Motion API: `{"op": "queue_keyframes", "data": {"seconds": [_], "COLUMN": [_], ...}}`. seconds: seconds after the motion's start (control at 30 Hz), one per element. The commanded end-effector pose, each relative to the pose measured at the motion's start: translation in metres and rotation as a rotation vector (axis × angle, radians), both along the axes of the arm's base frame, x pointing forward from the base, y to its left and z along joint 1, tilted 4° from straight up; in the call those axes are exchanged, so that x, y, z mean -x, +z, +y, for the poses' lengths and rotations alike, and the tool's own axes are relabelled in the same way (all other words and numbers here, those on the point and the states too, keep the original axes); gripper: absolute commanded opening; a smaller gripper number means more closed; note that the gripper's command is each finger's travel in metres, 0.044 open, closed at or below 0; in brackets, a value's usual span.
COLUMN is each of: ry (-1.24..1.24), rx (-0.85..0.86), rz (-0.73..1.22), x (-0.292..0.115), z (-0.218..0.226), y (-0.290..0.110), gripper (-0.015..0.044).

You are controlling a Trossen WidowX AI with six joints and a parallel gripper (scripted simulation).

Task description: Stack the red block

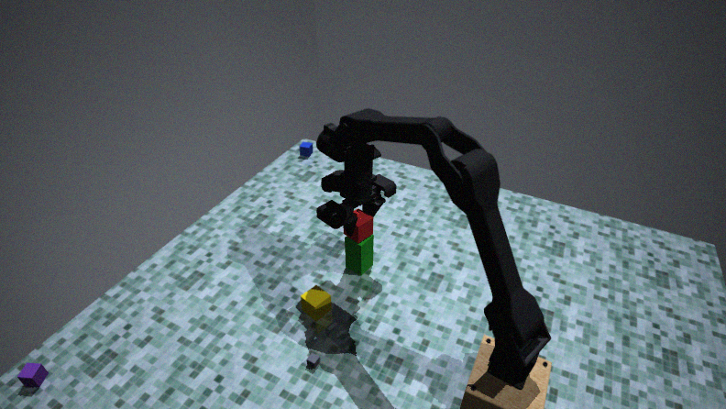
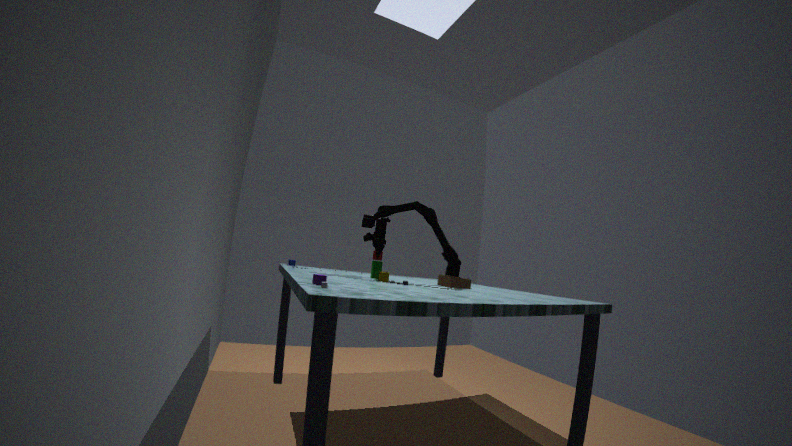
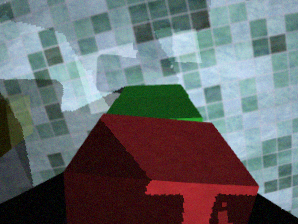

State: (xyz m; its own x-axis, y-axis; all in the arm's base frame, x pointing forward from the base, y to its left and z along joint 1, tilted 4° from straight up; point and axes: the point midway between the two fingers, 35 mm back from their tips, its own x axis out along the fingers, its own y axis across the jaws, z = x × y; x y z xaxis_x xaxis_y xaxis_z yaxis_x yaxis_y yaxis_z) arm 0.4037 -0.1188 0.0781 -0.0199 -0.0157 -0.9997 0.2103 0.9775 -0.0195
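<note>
you saw the gripper (image 1: 361, 210) pinching the red block (image 1: 361, 225) at frame centre, seemingly touching the green tower (image 1: 358, 254) beneath; contact was unclear.

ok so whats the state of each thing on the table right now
gripper: shut on the red block
red block: held, right at the top of the green tower; contact unclear
green tower: upright
yellow block: resting on the table, apart from the tower
blue block: at the far edge
purple block: at the near corner
</note>
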Motion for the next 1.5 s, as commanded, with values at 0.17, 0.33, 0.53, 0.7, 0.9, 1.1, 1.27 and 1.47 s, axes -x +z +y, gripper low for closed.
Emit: {"op": "queue_keyframes", "data": {"seconds": [0.17, 0.33, 0.53, 0.7, 0.9, 1.1, 1.27, 1.47], "ry": [0.004, 0.004, 0.004, 0.004, 0.004, 0.004, 0.004, 0.000], "rx": [0.002, 0.002, 0.002, 0.002, 0.002, 0.002, 0.002, -0.004], "rz": [0.009, 0.009, 0.009, 0.009, 0.009, 0.009, 0.009, 0.013], "x": [0.0025, 0.0025, 0.0025, 0.0025, 0.0026, 0.0026, 0.0026, 0.0033], "z": [-0.0004, -0.0004, -0.0004, -0.0004, -0.0004, -0.0004, -0.0004, 0.0006], "y": [-0.0060, -0.0068, -0.0069, -0.0073, -0.0082, -0.0087, -0.0087, -0.0060], "gripper": [0.0000, 0.0000, 0.0000, 0.0000, 0.0000, 0.0000, 0.0000, 0.0026]}}
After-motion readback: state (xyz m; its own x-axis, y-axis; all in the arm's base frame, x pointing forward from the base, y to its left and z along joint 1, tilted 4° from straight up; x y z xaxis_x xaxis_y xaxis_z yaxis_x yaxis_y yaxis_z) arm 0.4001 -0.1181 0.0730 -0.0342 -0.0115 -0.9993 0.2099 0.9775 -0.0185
